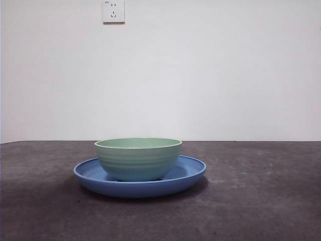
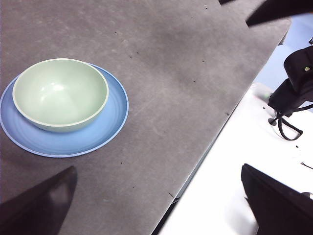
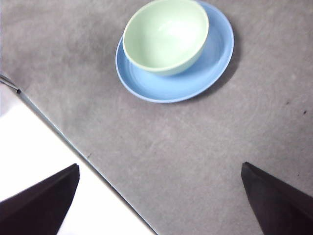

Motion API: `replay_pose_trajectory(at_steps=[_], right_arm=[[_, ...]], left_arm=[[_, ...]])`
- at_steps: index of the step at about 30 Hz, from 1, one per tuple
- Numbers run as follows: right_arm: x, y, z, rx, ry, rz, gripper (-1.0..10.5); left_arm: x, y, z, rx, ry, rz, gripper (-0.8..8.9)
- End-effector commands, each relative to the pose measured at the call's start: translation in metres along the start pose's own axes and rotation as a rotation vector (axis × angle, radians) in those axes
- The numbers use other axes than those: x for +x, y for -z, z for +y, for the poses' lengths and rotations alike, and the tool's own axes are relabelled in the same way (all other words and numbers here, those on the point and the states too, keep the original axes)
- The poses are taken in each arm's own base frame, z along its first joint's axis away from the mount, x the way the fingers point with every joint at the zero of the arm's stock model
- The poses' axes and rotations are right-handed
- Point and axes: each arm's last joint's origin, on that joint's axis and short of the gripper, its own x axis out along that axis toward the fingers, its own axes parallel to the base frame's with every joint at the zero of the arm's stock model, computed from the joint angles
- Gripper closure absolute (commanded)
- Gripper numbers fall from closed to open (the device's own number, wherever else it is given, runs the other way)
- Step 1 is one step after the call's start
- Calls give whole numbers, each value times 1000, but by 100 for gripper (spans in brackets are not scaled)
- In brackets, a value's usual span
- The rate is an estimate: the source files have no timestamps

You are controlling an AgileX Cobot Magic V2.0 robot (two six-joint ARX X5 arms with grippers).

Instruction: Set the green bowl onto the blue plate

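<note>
Green bowl [image 1: 138, 158] sat upright on the blue plate [image 1: 188, 176], mid-worktop [image 1: 261, 201], slightly off-centre. Task looked done. Left gripper [image 2: 156, 205] and right gripper [image 3: 159, 205] hung well clear, jaws spread, empty.

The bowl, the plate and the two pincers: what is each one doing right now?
green bowl: upright, empty, sitting on the blue plate, off-centre.
blue plate: flat on the table, holding the bowl.
left pincer: open, holding nothing, away from the dishes.
right pincer: open, holding nothing, away from the dishes.
</note>
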Motion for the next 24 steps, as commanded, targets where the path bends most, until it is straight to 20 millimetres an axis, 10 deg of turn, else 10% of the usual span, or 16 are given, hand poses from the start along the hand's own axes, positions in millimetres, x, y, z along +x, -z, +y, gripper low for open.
replay_pose_trajectory(at_steps=[1,13,17,24], right_arm=[[3,7,-1,-26,-8,-30,323],[4,15,-2,-33,-13,-60,345],[4,15,-2,-34,-14,-63,971],[3,12,-2,-40,-18,-92,917]], left_arm=[[-1,-2,-1,16,9,-13,251],[-1,-2,-1,17,9,-13,386],[-1,-2,-1,16,9,-12,817],[-1,-2,-1,17,9,-14,792]])
